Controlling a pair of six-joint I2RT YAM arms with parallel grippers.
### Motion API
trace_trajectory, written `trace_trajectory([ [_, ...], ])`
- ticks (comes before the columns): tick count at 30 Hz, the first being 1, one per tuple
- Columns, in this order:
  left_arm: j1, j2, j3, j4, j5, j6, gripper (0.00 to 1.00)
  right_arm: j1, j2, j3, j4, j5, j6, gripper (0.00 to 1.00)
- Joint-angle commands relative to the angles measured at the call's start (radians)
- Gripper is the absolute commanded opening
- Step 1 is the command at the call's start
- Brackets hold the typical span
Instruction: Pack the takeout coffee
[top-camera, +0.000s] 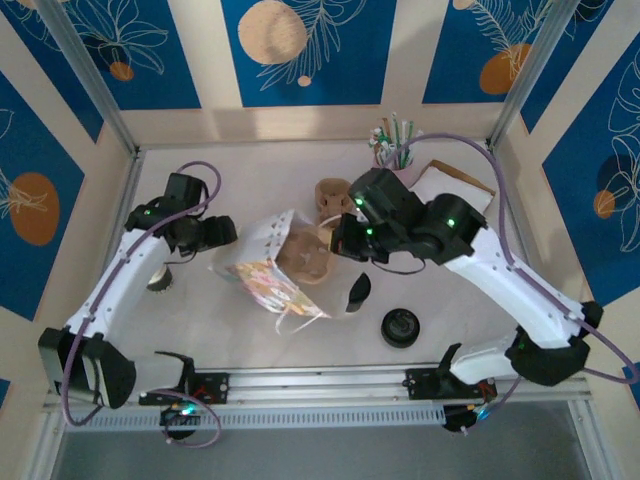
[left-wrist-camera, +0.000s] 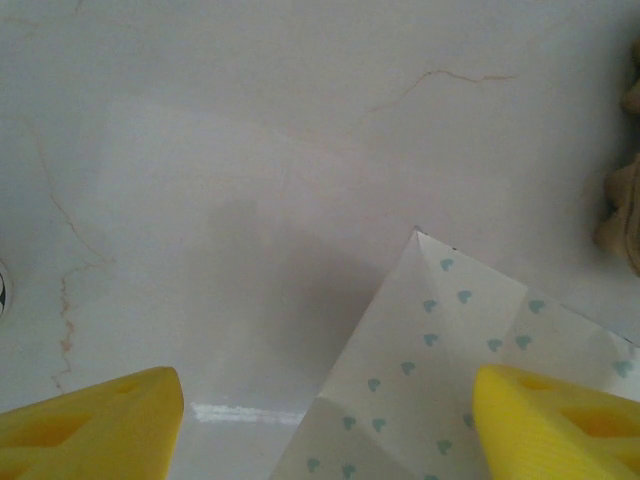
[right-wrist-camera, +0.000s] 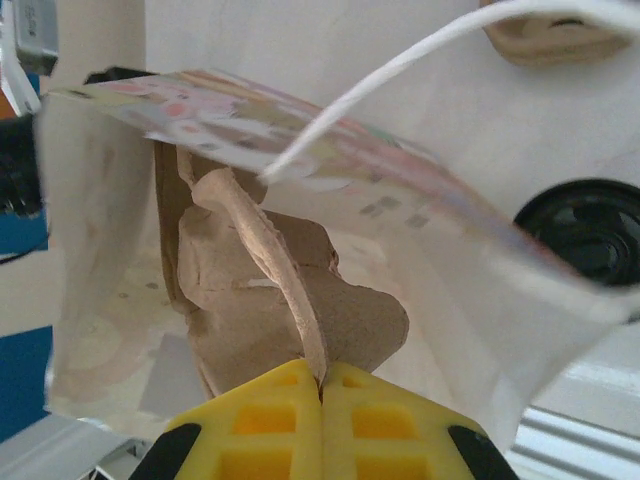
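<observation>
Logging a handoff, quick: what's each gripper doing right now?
Left gripper: open, straddling the paper bag corner.
Right gripper: closed on the edge of the brown cardboard cup carrier.

There are two robot arms, each with one gripper: the left gripper and the right gripper. On the table I count one printed paper bag, in the middle. There are two brown pulp carriers: the middle carrier and the far carrier. There is one pink cup of straws at the far right; the straws are too small to count. There is one black round lid at the near right, and one small cup at the left. One dark oval thing lies left of the lid; I cannot name it.
</observation>
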Motion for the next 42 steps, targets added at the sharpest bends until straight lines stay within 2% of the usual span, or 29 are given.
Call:
trace_trajectory([
  [1, 0.012, 0.023, -0.019, 0.023, -0.014, 0.007, 0.76, -0.018, 0.047, 0.074, 0.019, -0.026, -0.053, 0.0],
  [7, 0.022, 0.076, -0.047, 0.047, -0.041, 0.019, 0.75, -0.039, 0.157, 0.163, 0.017, -0.055, -0.084, 0.0],
  [11, 0.064, 0.089, -0.054, 0.06, -0.036, 0.033, 0.76, -0.039, 0.267, 0.264, -0.031, -0.058, -0.105, 0.0],
  [19, 0.15, 0.033, 0.053, -0.02, -0.009, 0.066, 0.93, -0.013, 0.45, 0.46, -0.136, -0.024, -0.129, 0.0],
  [25, 0.246, -0.028, 0.097, -0.085, 0.009, 0.096, 0.96, 0.005, 0.58, 0.618, -0.206, -0.011, -0.146, 0.0],
  [31, 0.325, -0.104, 0.204, -0.175, 0.027, 0.14, 0.98, 0.011, 0.649, 0.701, -0.24, -0.001, -0.149, 0.0],
  [42, 0.331, -0.153, 0.367, -0.277, 0.131, 0.161, 1.0, 0.026, 0.689, 0.806, -0.287, 0.013, -0.148, 0.0],
])
